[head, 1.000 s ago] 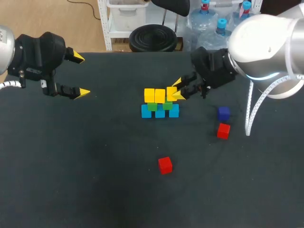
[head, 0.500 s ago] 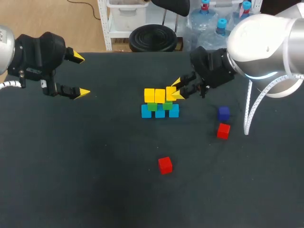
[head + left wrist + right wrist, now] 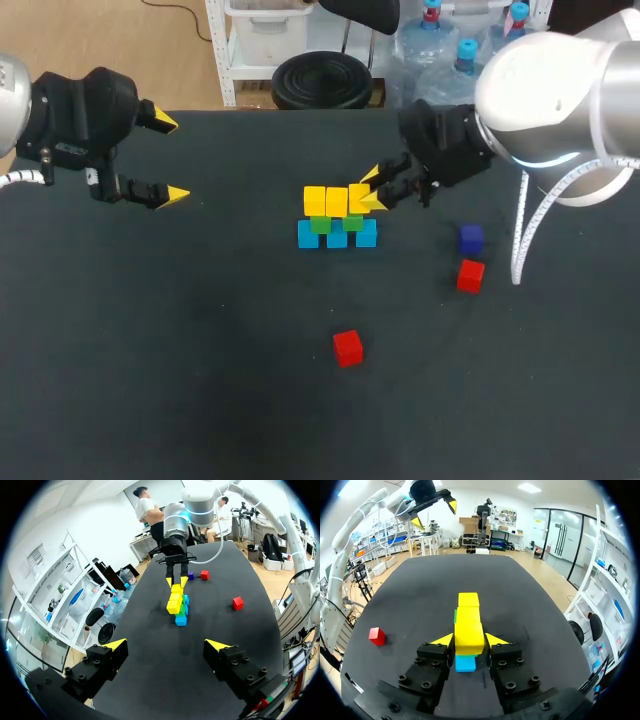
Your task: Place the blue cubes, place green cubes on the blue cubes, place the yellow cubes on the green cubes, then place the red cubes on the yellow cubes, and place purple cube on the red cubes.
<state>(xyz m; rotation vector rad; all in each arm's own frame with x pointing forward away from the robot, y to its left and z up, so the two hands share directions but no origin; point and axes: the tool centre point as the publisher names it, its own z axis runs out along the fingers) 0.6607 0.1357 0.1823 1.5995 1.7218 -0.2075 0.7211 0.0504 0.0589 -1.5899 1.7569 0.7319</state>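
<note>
A row of blue cubes [image 3: 337,236] sits mid-table with green cubes [image 3: 320,224] on top. Two yellow cubes [image 3: 326,200] rest on the greens. My right gripper [image 3: 375,190] is shut on a third yellow cube [image 3: 468,630] at the row's right end, over a green cube and a blue cube [image 3: 465,663]. One red cube [image 3: 348,347] lies nearer the front; another red cube [image 3: 470,275] and the purple cube [image 3: 471,238] lie to the right. My left gripper [image 3: 172,158] hangs open and empty at the far left, well back from the stack [image 3: 177,605].
The dark table [image 3: 200,380] has wide bare areas at the left and front. In the left wrist view, my right gripper [image 3: 176,582] stands at the far end of the stack, with the loose red cube [image 3: 238,602] off to one side.
My right arm has edged very slightly to the left with the yellow cube still in its fingers. The left arm and the loose cubes have not moved.
</note>
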